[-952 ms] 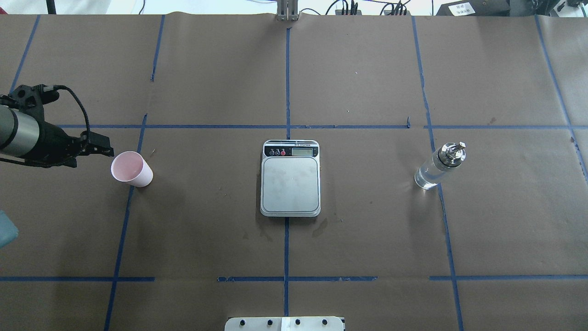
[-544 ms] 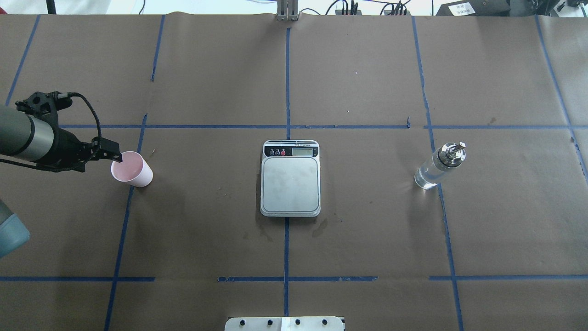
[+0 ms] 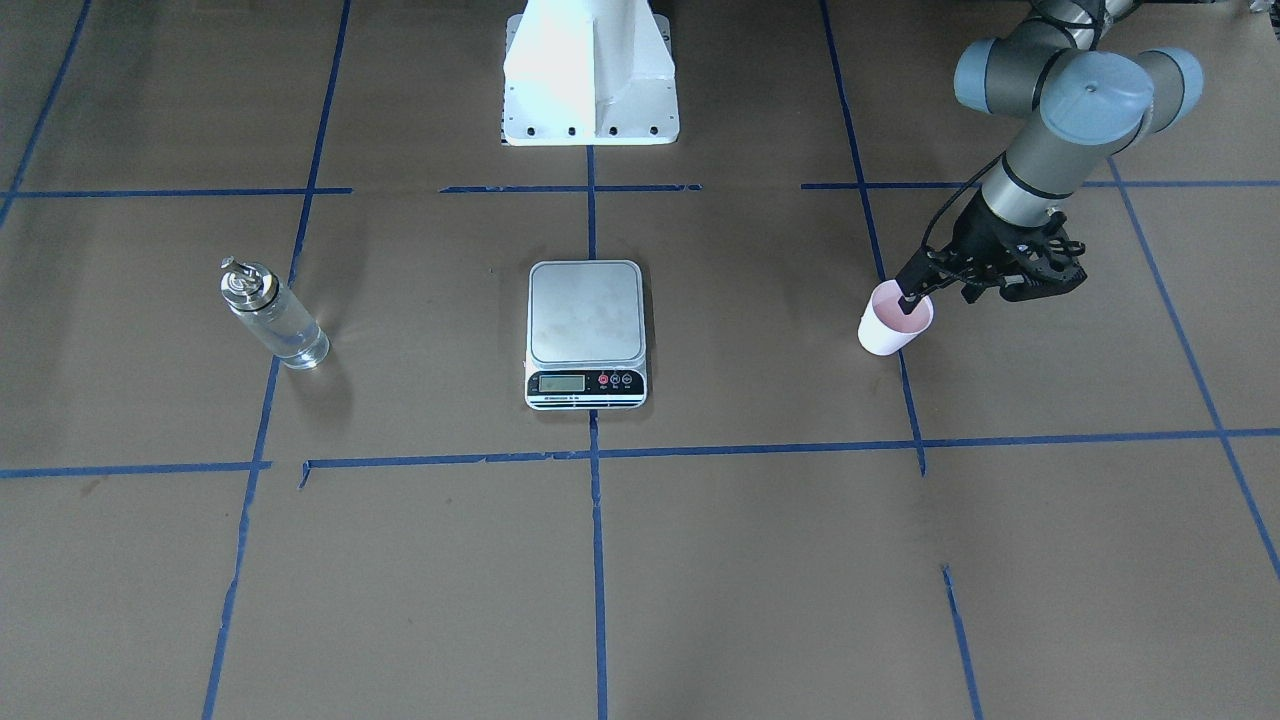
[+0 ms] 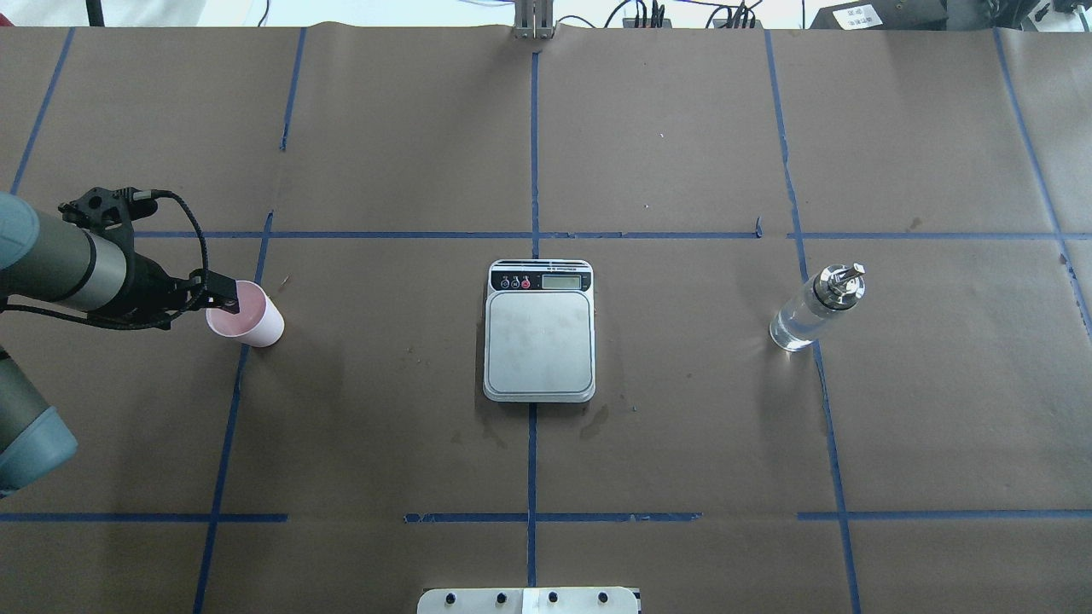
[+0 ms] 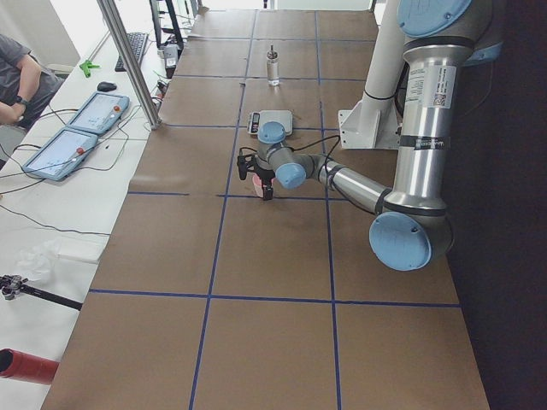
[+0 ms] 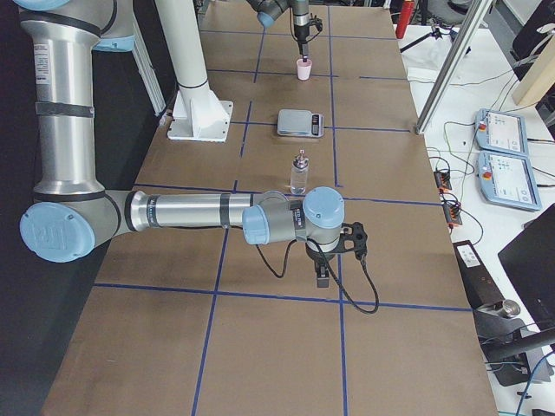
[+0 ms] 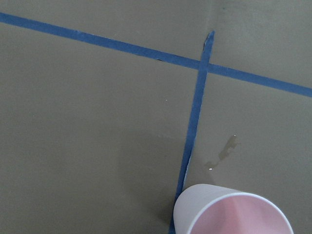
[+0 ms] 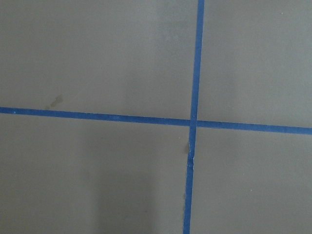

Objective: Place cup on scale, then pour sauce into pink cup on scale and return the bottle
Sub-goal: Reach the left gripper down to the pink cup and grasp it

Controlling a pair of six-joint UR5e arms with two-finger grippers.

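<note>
The pink cup (image 4: 247,315) stood upright on the paper-covered tabletop (image 4: 384,153), on a blue tape line (image 4: 223,435) and well apart from the digital kitchen scale (image 4: 539,341) at the middle. The left end effector (image 4: 227,299) reached in from the side, with a dark fingertip at the cup's rim over the pink inside, though I could not tell whether its fingers were spread or closed. The clear glass bottle (image 4: 815,311) with its silver cap stood well apart on the scale's far side, and beyond it the right end effector (image 6: 321,276) hung well above the tabletop, too small to tell whether it was open or closed.
</note>
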